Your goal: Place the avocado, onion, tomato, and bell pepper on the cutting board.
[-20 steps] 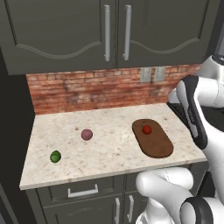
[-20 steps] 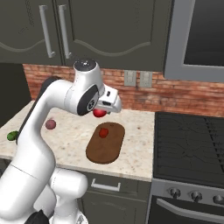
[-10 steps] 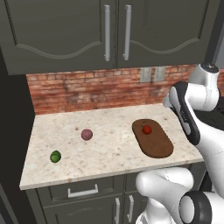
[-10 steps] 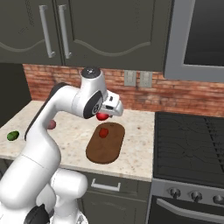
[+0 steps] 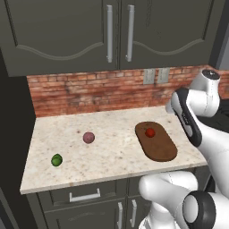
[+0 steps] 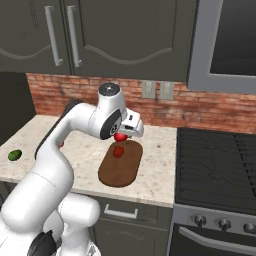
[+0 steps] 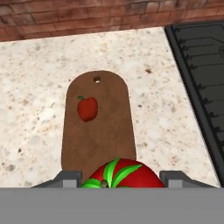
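Observation:
My gripper [image 6: 121, 136] is shut on the tomato [image 6: 120, 137], a bright-red ball whose green leafy top [image 7: 119, 174] sits between the fingertips. It hangs above the near end of the dark-brown cutting board [image 6: 117, 172] [image 7: 100, 140] [image 5: 160, 148]. The bell pepper [image 7: 87, 108] [image 5: 150, 132] [image 6: 118, 151] lies on the board toward its far end. Off to the left on the counter are the pinkish onion [image 5: 88, 137] and the green avocado [image 5: 56, 159] [image 6: 14, 155], both well apart from the board.
A black stove [image 6: 220, 165] [image 7: 201, 65] adjoins the counter right of the board. The brick wall [image 5: 89, 94] and dark upper cabinets [image 5: 116, 31] close off the back. The counter's front edge [image 5: 107, 179] runs just below the board.
The arm has swung a little rightwards and lowered slightly, carrying the tomato closer over the cutting board. The other foods have not moved.

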You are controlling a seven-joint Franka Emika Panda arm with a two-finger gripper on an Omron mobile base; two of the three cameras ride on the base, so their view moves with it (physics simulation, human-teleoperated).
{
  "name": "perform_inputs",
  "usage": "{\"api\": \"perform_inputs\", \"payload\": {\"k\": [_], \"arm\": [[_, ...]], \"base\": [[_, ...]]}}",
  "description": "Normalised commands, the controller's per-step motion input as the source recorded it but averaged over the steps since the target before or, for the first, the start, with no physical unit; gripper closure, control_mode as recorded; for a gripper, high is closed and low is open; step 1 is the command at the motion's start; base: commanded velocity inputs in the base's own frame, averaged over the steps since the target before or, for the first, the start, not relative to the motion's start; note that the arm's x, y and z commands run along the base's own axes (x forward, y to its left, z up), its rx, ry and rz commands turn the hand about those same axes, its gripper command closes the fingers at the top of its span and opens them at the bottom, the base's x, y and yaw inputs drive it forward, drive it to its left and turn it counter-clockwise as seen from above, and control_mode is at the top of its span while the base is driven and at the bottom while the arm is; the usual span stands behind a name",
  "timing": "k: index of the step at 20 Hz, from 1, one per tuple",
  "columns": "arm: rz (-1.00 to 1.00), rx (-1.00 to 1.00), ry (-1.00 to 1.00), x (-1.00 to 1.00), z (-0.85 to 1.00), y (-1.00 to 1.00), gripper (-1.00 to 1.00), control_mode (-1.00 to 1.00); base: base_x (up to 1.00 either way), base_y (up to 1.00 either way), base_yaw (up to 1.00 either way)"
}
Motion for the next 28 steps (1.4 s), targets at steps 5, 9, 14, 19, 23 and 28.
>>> {"api": "perform_inputs", "payload": {"k": [5, 9, 14, 19, 23, 28], "arm": [[0.0, 0.0, 0.05, 0.13, -0.25, -0.15, 1.0, -1.0], [0.0, 0.0, 0.05, 0.15, -0.28, -0.03, 1.0, -1.0], [0.0, 0.0, 0.02, 0.01, -0.25, 0.0, 1.0, -1.0], [0.0, 0.0, 0.02, 0.05, -0.24, 0.0, 1.0, -1.0], [0.0, 0.0, 0.0, 0.07, -0.18, 0.0, 1.0, -1.0], [0.0, 0.0, 0.0, 0.22, -0.1, 0.0, 1.0, -1.0]], "base": [[0.0, 0.0, 0.0], [0.0, 0.0, 0.0], [0.0, 0.0, 0.0], [0.0, 0.0, 0.0], [0.0, 0.0, 0.0], [0.0, 0.0, 0.0]]}}
